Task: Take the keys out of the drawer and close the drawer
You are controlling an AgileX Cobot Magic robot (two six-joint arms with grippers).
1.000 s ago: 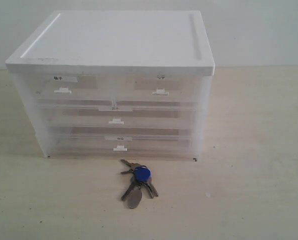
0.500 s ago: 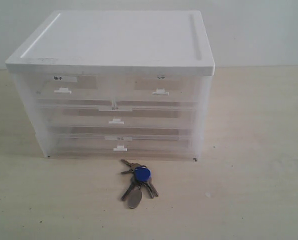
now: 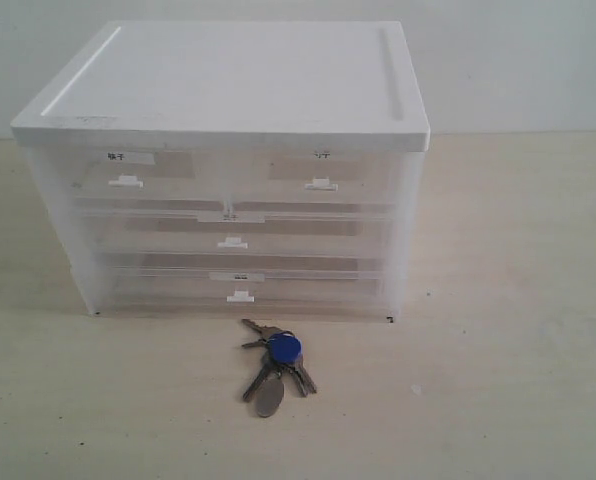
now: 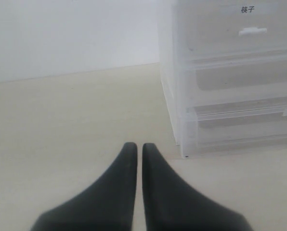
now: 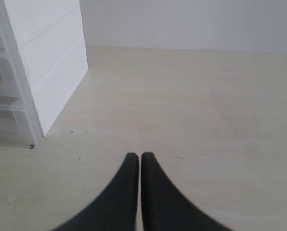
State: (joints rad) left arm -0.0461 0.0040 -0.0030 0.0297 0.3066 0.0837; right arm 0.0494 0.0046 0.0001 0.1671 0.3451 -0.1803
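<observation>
Keys [image 3: 275, 362] lie on the surface [image 3: 518, 350] just in front of the cabinet [image 3: 228, 90], whose drawer [image 3: 318, 180] we see sitting flush. Left hand [image 4: 135, 149] and right hand [image 5: 135, 156] are each pressed together, empty.

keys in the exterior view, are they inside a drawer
No, the keys lie on the table in front of the drawer unit.
</observation>
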